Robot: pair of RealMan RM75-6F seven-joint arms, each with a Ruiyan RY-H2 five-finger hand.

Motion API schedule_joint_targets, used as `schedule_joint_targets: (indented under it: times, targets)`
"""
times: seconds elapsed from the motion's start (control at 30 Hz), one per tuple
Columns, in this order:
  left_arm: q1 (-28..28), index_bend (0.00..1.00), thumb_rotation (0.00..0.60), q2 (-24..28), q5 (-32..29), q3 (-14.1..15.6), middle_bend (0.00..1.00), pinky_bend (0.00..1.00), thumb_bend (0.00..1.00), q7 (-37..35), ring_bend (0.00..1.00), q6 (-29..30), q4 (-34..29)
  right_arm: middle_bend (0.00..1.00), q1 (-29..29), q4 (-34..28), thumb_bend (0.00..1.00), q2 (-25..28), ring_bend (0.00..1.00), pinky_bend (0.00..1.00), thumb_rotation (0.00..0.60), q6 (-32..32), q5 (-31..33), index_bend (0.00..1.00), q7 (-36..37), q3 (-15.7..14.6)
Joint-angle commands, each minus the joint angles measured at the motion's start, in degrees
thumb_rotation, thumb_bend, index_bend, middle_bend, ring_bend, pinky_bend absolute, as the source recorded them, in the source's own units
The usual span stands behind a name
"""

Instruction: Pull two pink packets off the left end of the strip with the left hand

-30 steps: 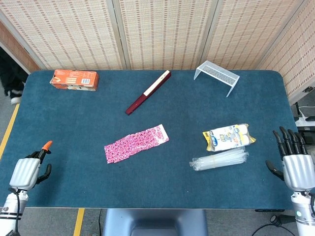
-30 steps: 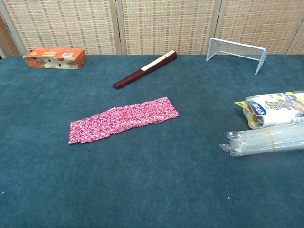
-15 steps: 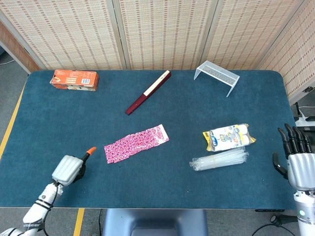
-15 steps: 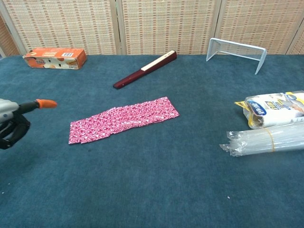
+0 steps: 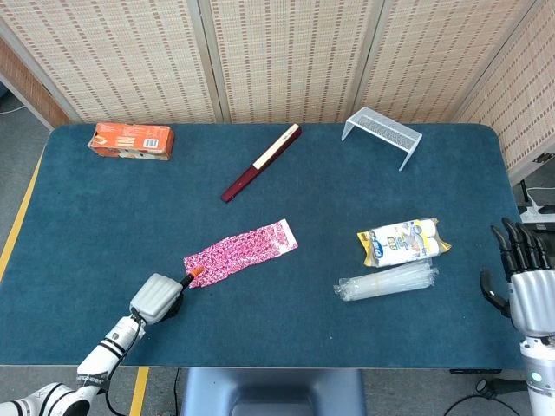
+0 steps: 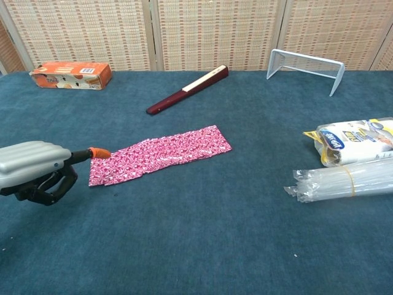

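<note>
A strip of pink patterned packets (image 5: 240, 252) (image 6: 159, 154) lies flat near the middle of the blue table, slanting up to the right. My left hand (image 5: 159, 297) (image 6: 38, 169) is down at the table just off the strip's left end. One orange-tipped finger (image 6: 98, 153) points at that end, and the other fingers are curled in on nothing. I cannot tell whether the tip touches the strip. My right hand (image 5: 525, 277) stays at the table's right edge, fingers apart, holding nothing, seen in the head view only.
A dark red folded fan (image 5: 260, 162) lies behind the strip. An orange box (image 5: 131, 140) sits at the back left, a white wire rack (image 5: 381, 134) at the back right. A wrapped white-and-yellow pack (image 5: 402, 242) and a clear plastic sleeve (image 5: 387, 281) lie to the right.
My left hand has travelled from the table's left front edge rightward to the strip's left end. The right hand shifted slightly toward the table's edge. The strip has not moved.
</note>
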Motion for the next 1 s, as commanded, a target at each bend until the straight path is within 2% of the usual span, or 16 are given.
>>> schedule_joint_targets:
  times: [0.03, 0.43, 1.0]
  targets:
    - [-1.24, 0.00, 0.600, -1.14, -2.41, -0.07, 0.69, 0.68, 0.79, 1.53, 0.74, -2.08, 0.55, 0.00, 0.03, 0.21, 0.48, -0.16, 0.00, 0.11, 0.600, -0.03, -0.16, 0.00, -0.07, -0.09]
    - [-3.08, 0.00, 0.600, -3.47, -10.31, 0.07, 0.69, 0.68, 0.79, 7.19, 0.74, -4.04, 2.86, 0.00, 0.45, 0.07, 0.48, 0.26, 0.00, 0.11, 0.600, -1.78, -0.35, 0.00, -0.35, -0.76]
    - [-2.08, 0.01, 0.600, -1.48, -13.92, 1.93, 0.69, 0.68, 0.79, 7.73, 0.74, -1.66, 2.62, 0.00, 0.60, -0.12, 0.48, 0.25, 0.00, 0.12, 0.600, -2.41, -0.26, 0.00, -0.65, -0.89]
